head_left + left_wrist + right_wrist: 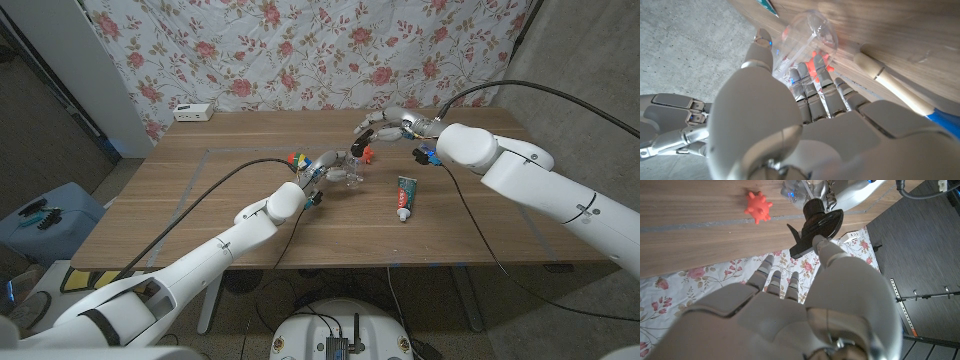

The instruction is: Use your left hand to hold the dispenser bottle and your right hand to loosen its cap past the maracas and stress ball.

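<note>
My left hand (pixel 314 182) grips the clear dispenser bottle (pixel 341 170) near the table's middle, fingers wrapped round its body (pixel 807 35). The bottle's black pump cap (pixel 815 221) sits on its neck, pointing toward my right hand (pixel 386 122). One fingertip (pixel 822 243) of the right hand (pixel 790 315) touches the cap's nozzle, while the other fingers stay spread and off it. The orange spiky stress ball (pixel 368 153) lies just right of the bottle, and shows on the wood (pixel 759 207). A coloured maraca (pixel 295 158) lies left of the bottle, its wooden handle (pixel 890 80) beside my left hand.
A green and white toothpaste tube (pixel 405 196) lies on the table (pixel 200 190) right of the bottle. A small blue and black camera is fixed to my right wrist. A white box (pixel 193 112) stands at the back left corner. A flowered cloth hangs behind.
</note>
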